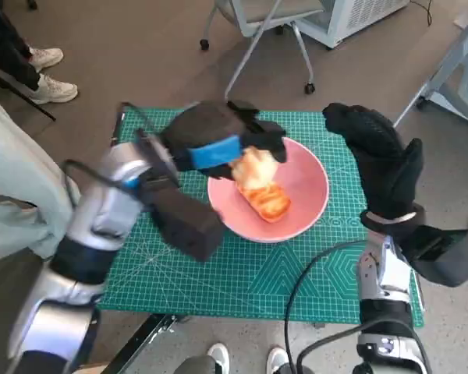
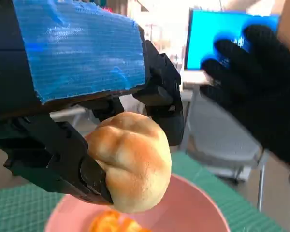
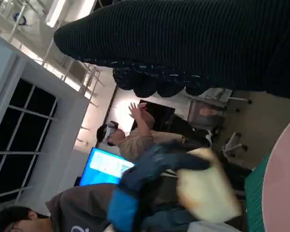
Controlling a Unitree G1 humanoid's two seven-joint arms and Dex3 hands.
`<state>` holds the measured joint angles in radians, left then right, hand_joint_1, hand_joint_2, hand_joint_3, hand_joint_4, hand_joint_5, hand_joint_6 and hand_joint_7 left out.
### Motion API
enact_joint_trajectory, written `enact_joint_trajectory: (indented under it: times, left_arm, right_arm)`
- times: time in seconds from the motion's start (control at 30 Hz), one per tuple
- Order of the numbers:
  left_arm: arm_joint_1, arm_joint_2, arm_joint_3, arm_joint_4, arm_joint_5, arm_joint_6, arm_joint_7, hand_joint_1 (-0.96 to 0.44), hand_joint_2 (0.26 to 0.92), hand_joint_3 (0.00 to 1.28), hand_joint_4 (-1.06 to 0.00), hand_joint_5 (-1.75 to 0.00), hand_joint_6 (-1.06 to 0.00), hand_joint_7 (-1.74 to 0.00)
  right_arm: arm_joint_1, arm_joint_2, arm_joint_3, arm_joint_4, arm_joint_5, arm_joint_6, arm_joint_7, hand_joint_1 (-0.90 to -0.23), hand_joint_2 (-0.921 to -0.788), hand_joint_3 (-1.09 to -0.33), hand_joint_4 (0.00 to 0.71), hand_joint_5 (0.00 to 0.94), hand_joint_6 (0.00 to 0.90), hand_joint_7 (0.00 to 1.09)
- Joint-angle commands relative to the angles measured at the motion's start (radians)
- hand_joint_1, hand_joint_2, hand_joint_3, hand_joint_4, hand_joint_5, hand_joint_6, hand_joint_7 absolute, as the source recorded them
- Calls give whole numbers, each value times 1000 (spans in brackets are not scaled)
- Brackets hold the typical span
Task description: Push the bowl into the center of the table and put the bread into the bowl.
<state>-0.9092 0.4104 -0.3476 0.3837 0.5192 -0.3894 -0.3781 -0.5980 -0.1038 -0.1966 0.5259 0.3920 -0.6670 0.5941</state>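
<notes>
A pink bowl (image 1: 308, 183) stands on the green mat near the table's middle, with an orange-glazed piece of bread (image 1: 267, 201) lying in it. My left hand (image 1: 214, 139) holds a pale round bun (image 1: 254, 166) over the bowl's left part; in the left wrist view the bun (image 2: 130, 159) sits between the black fingers (image 2: 63, 159) above the bowl (image 2: 188, 212). My right hand (image 1: 378, 152) hovers just right of the bowl, fingers spread, holding nothing. The right wrist view shows the glove (image 3: 193, 43), the left hand (image 3: 145, 188) with the bun (image 3: 205, 191), and the bowl's rim (image 3: 282, 183).
The green cutting mat (image 1: 242, 273) covers the small table. A rolling chair (image 1: 257, 31) stands beyond the far edge. A person's legs and shoes (image 1: 43, 74) are at the left, more feet (image 1: 246, 360) by the near edge. People (image 3: 135, 135) and a blue screen (image 3: 106, 164) show behind.
</notes>
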Motion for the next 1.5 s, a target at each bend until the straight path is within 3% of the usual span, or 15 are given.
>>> enact_joint_trajectory:
  times: [0.03, 0.07, 0.13, 0.2, 0.33, 0.77, 1.03, 1.17, 1.3, 1.5]
  left_arm:
    - [-27, 0, -3, 28, 12, -25, 21, 3, 910, 9, -834, -1022, -662, -1112]
    - [-19, -19, -21, 51, 43, -7, 47, 3, 910, 9, -834, -1023, -662, -1111]
    - [12, -49, -72, 84, 136, 71, 91, -74, 890, 5, -633, -488, -577, -609]
    - [28, -62, -97, 95, 182, 114, 108, -164, 885, 3, -529, -250, -529, -343]
    - [43, -64, -116, 88, 210, 142, 120, -294, 884, 2, -422, -53, -491, -95]
    - [70, -35, -90, 70, 182, 91, 139, -350, 881, 0, -302, 0, -413, -1]
    - [103, -11, -34, -11, 107, 94, 102, -347, 877, 0, -239, 0, -363, 0]
    - [112, -3, 1, -39, 22, 90, 46, -351, 876, 0, -197, 0, -334, 0]
    - [123, -1, 53, -57, -132, 91, -61, -352, 879, 2, -146, 0, -290, 0]
    - [169, -12, 151, -129, -384, 169, -205, -331, 885, 4, -77, 0, -229, 0]
  right_arm:
    - [28, -1, -4, 1, 5, 17, -4, -685, -921, -733, 207, 3, 44, 544]
    - [32, -2, -6, -4, 6, 16, -6, -685, -921, -733, 207, 3, 44, 544]
    - [38, -2, -10, -9, 6, 12, -11, -676, -921, -733, 207, 3, 44, 543]
    - [40, -1, -12, -9, 5, 10, -14, -672, -921, -732, 209, 4, 46, 543]
    - [42, 3, -13, -11, 2, 6, -20, -668, -921, -730, 214, 6, 49, 541]
    - [29, 14, -11, 15, -10, -11, -33, -667, -921, -728, 220, 6, 56, 532]
    - [29, 18, -1, 9, -18, -14, -38, -675, -921, -731, 219, 5, 53, 528]
    - [28, 15, 2, 9, -15, -12, -35, -679, -921, -731, 219, 4, 51, 527]
    - [27, 13, 4, 9, -10, -9, -31, -685, -921, -729, 220, 4, 52, 526]
    - [28, 11, 8, -6, -6, -1, -29, -690, -921, -728, 221, 4, 51, 525]
